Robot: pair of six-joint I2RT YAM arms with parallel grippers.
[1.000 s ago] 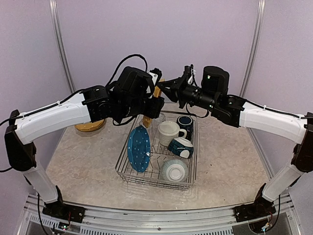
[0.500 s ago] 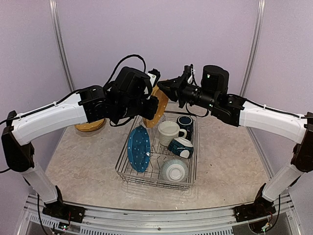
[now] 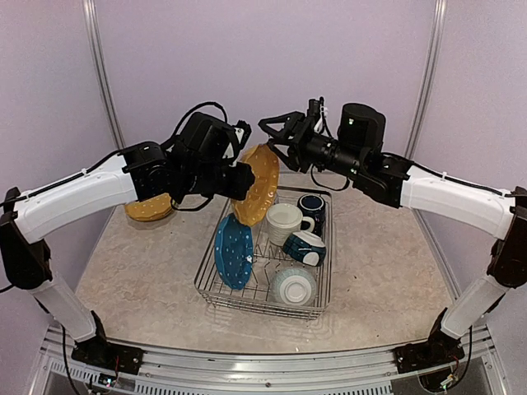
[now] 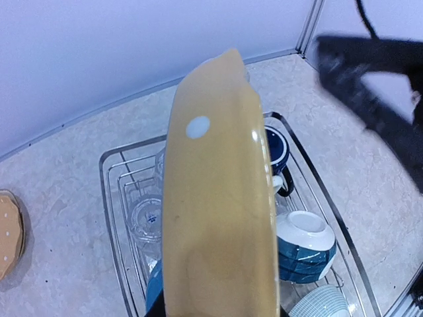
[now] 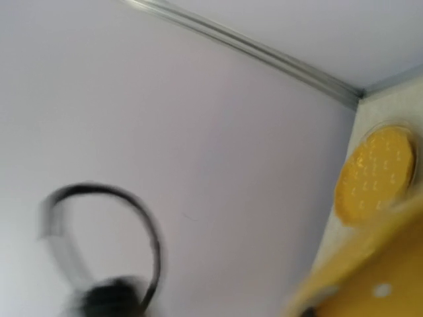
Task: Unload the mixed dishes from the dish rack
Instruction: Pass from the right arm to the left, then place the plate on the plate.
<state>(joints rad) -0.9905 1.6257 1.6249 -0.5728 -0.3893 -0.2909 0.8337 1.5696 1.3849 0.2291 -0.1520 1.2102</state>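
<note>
Raised clear of silver wire dish rack (image 3: 216, 290) tines: mustard-yellow speckled round plate (image 3: 257, 183), clamped edgewise by my left gripper (image 3: 239, 181); right gripper (image 3: 277, 135) spread, empty.

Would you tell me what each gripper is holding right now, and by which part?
The left gripper holds a yellow plate by its rim; the right gripper is open and empty.

We see the rack (image 3: 255, 306) mid-desk (image 3: 132, 271): upright plate (image 3: 233, 251) in its left side, mug (image 3: 284, 222) and bowl (image 3: 294, 286) at right, lifted plate (image 3: 254, 183) above its back, spare plate (image 3: 146, 209) lying far left.
</note>
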